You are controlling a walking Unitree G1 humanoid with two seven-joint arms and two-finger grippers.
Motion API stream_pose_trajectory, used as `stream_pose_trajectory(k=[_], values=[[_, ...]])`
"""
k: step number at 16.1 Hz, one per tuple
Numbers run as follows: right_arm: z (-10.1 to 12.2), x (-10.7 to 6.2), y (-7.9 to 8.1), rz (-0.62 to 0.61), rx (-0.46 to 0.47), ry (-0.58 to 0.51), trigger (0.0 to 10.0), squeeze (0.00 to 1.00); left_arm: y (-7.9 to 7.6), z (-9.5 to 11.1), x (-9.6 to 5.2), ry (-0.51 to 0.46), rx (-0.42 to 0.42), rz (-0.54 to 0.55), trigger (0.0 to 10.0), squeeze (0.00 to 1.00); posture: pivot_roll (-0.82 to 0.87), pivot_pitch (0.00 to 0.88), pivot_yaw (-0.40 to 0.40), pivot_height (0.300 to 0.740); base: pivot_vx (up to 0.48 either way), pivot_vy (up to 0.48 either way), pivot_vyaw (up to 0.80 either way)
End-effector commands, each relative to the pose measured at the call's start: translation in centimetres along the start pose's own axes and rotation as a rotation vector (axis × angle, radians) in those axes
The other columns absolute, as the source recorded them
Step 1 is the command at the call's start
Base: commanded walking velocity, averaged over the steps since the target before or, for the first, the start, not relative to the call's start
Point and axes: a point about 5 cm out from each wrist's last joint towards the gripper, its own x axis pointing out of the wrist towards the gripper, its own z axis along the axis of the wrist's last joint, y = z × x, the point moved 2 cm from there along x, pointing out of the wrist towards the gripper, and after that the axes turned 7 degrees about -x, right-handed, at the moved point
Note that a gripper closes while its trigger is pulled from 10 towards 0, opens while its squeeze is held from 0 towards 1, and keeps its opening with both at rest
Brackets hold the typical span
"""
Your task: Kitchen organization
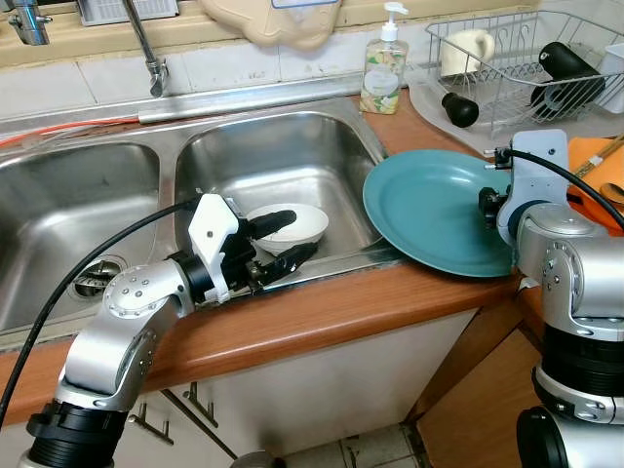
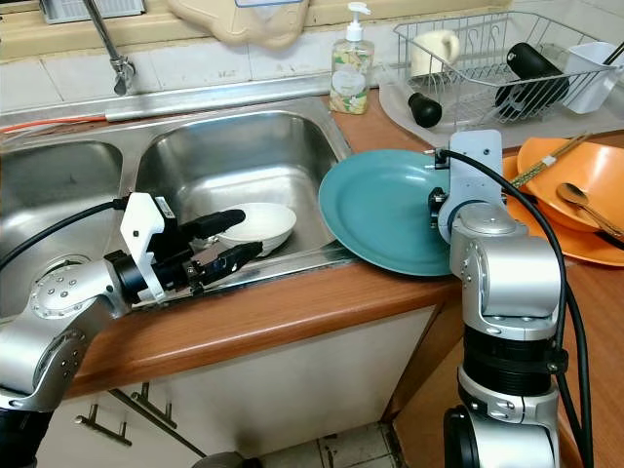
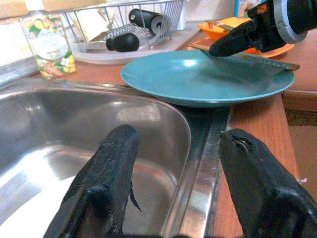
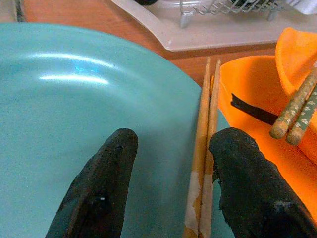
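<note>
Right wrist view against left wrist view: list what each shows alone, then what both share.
Right wrist view alone: a close view of wooden chopsticks lying along the plate's edge between the open right gripper fingers, and speckled chopsticks in an orange bowl.

Left wrist view alone: the sink, soap bottle, and open left gripper over the sink rim.

Shared: the teal plate, wooden chopsticks and dish rack.

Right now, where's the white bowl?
The white bowl sits in the right-hand sink basin, near its front edge, left of the teal plate. The left end effector reaches toward it.
</note>
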Motion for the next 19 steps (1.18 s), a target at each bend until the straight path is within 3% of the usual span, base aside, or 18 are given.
stream_pose_trajectory(k=[1, 5, 6, 7, 8, 10, 19], values=[[0.3, -0.2, -0.6, -0.030, 0.007, -0.006, 10.0, 0.00, -0.4, 0.3, -0.1, 0.005, 0.002, -0.026, 10.0, 0.00, -0.06, 0.000, 0.072, 0.740, 0.000, 0.000, 0.00], [-1.2, 0.1, 0.0, 0.016, 0.032, 0.077, 10.0, 0.00, -0.9, 0.1, -0.2, 0.029, -0.018, -0.069, 10.0, 0.00, -0.06, 0.000, 0.069, 0.740, 0.000, 0.000, 0.00], [-1.4, 0.2, 0.2, 0.034, 0.045, 0.094, 8.6, 0.00, -1.0, 0.1, -0.2, 0.032, -0.021, -0.076, 10.0, 0.00, -0.06, 0.000, 0.069, 0.740, 0.000, 0.000, 0.00], [-1.6, 0.2, 0.4, 0.047, 0.053, 0.100, 5.3, 0.00, -1.1, 0.1, -0.2, 0.034, -0.022, -0.080, 10.0, 0.00, -0.06, 0.000, 0.069, 0.740, 0.000, 0.000, 0.00], [-1.7, 0.2, 0.7, 0.070, 0.069, 0.104, 3.1, 0.00, -1.1, 0.1, -0.2, 0.035, -0.023, -0.082, 10.0, 0.00, -0.06, 0.000, 0.069, 0.740, 0.000, 0.000, 0.00], [-1.8, 0.2, 1.0, 0.093, 0.080, 0.110, 0.0, 0.00, -1.1, 0.1, -0.2, 0.037, -0.023, -0.087, 10.0, 0.00, -0.06, 0.000, 0.069, 0.740, 0.000, 0.000, 0.00], [-2.0, 0.1, 1.7, 0.167, 0.130, 0.130, 0.0, 0.00, -1.4, 0.1, 0.0, 0.042, -0.027, -0.102, 10.0, 0.00, -0.06, 0.000, 0.069, 0.740, 0.000, 0.000, 0.00]])
